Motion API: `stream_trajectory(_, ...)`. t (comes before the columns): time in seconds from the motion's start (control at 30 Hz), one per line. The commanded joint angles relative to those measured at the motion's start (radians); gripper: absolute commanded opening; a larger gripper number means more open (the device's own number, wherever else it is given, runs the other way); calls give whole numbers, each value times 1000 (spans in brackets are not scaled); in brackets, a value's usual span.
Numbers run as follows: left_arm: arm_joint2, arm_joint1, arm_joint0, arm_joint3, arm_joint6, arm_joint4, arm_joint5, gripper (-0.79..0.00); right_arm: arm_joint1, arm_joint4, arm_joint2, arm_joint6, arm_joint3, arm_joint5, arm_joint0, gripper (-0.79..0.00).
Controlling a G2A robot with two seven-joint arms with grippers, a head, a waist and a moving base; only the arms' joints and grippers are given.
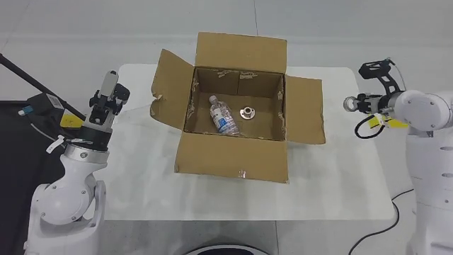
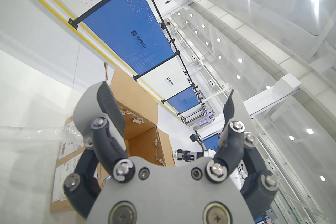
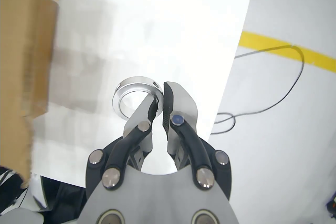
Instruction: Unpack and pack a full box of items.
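Right gripper (image 3: 160, 97) is clamped narrow on a metal ring (image 3: 135, 81), one finger (image 3: 143, 110) inside the hoop and the other outside, pinching the rim. The ring hangs out past the box (image 1: 233, 157), beyond its opened side flap, over the bare strip of table (image 1: 141, 184) that runs to the table's rim. That rim is just beside the ring on the side away from the box, so there is little margin outward and more room back toward the flap.

On the opposite side of the box, the left gripper (image 2: 168, 104) stands wide open and empty, angled up at the ceiling, well apart from the flap nearest it, with open tabletop between them.

Inside the box, all four flaps folded out, a water bottle (image 1: 224, 116) lies on its side and a small round metal part (image 1: 247, 112) sits just beside it, with free floor around both.
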Motion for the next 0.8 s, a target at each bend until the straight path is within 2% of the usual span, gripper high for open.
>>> stream_trajectory(0.0, 0, 0, 0, 0, 0, 0, 0, 0, -2, 55, -5, -17, -113, 5, 11, -785)
stream_trajectory(0.13, 0, 0, 0, 0, 0, 0, 0, 0, -11, 157, -89, -40, -195, -16, 68, -785)
stream_trajectory(0.23, 0, 0, 0, 0, 0, 0, 0, 0, -28, 182, -224, -58, -191, -28, 132, -785)
stream_trajectory(0.5, 0, 0, 0, 0, 0, 0, 0, 0, -102, 141, -623, -75, -19, -42, 288, -785)
stream_trajectory(0.63, 0, 0, 0, 0, 0, 0, 0, 0, -138, 128, -748, -91, 61, -47, 321, -785)
stream_trajectory(0.77, 0, 0, 0, 0, 0, 0, 0, 0, -164, 72, -827, -108, 124, -13, 337, -785)
